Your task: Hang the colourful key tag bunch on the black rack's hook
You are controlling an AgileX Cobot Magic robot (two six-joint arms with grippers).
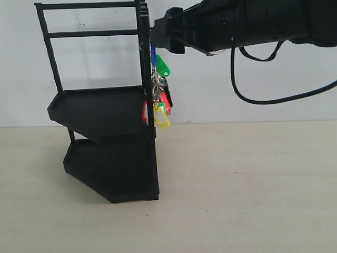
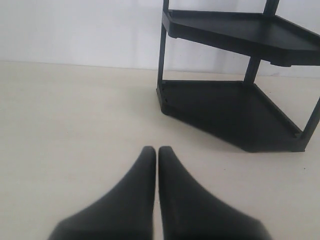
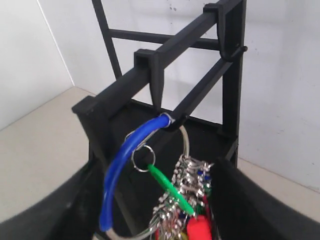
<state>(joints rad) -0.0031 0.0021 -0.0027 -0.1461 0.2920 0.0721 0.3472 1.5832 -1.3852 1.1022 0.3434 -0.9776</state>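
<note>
A plain white wall [image 1: 253, 79] stands behind the right tool [image 1: 155, 32], with a few dark specks. Below the tool lies a pale beige surface [image 1: 237, 184], softly and evenly lit.

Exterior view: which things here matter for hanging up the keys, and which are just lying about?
Part of the job:
colourful key tag bunch
black rack
right claw

Just there:
left claw, idle
black cable
table
white wall
</note>
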